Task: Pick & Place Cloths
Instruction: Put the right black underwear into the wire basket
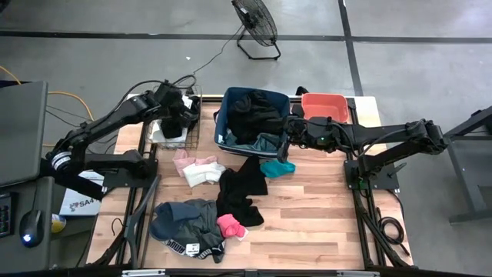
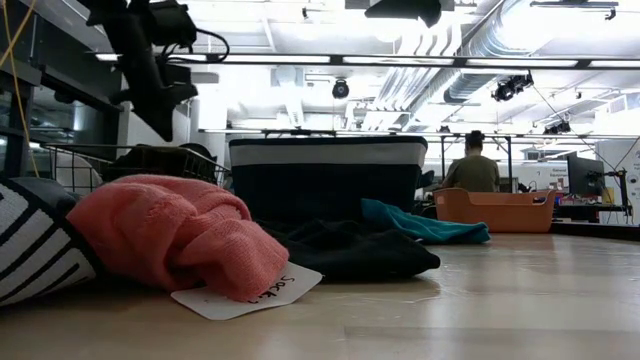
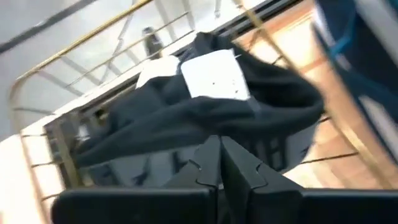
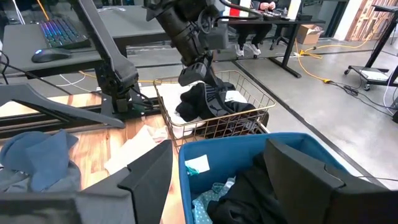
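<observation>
My left gripper (image 1: 177, 115) (image 3: 219, 163) hangs shut, with nothing between its fingers, just above a wire basket (image 1: 175, 132) at the table's far left. A black cloth (image 3: 186, 106) with a white tag lies heaped in that basket. My right gripper (image 1: 286, 142) (image 4: 221, 165) stands open over the right rim of the blue bin (image 1: 254, 115), which holds black and teal cloths. On the table lie pale pink (image 1: 184, 160), white (image 1: 204, 174), black (image 1: 244, 191), teal (image 1: 277, 167), bright pink (image 1: 231, 225) and grey (image 1: 184, 219) cloths.
A coral tub (image 1: 324, 106) stands at the far right beside the blue bin. Bare wood lies along the table's right and near right (image 1: 323, 223). A person (image 2: 475, 170) sits in the room beyond the table. A fan (image 1: 257, 23) stands on the floor behind.
</observation>
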`<state>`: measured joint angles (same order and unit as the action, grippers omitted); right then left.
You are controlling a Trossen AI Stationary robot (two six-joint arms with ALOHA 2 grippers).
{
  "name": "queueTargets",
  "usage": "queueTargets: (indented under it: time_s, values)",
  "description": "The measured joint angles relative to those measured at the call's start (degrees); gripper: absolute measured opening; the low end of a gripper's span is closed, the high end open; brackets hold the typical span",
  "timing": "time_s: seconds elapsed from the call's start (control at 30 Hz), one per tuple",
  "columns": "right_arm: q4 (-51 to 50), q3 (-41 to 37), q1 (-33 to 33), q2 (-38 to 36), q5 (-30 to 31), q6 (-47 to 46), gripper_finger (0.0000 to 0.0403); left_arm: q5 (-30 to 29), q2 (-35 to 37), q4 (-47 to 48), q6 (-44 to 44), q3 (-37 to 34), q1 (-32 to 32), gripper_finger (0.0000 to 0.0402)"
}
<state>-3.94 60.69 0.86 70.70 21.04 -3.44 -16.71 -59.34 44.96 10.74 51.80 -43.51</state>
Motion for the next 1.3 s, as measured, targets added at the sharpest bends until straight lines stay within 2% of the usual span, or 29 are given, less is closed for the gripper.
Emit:
queueTargets:
  time_s: [0.13,0.3,0.57,0.7,0.87,1.13,1.3]
  values:
    - [-0.1,0.0,0.0,0.0,0.0,0.0,0.0245,3.0,-2.0,-2.9,-0.2,0.0,0.0,0.0003]
    - [-0.5,0.0,0.0,0.0,0.0,0.0,0.0245,2.8,-6.5,-3.1,-0.2,0.0,0.0,0.0001]
    - [-2.5,0.0,0.0,0.0,0.0,-1.3,0.0245,-3.0,-12.7,-1.1,0.1,0.0,0.0,0.0000]
    - [-2.8,0.0,0.0,0.0,0.0,-1.4,0.0245,-3.3,-14.5,-0.4,0.3,0.0,0.0,0.0000]
    - [-2.8,0.0,0.0,0.0,0.0,-1.5,0.0245,-3.2,-15.9,0.6,1.1,-0.2,0.0,0.0000]
    - [-2.8,0.0,0.0,0.0,0.0,-1.5,0.0245,-3.1,-15.9,-0.7,1.2,-5.0,0.0,0.0000]
    - [-2.8,0.0,0.0,0.0,0.0,-1.5,0.0245,-3.1,-15.4,-2.4,0.0,-4.9,0.0,0.0000]
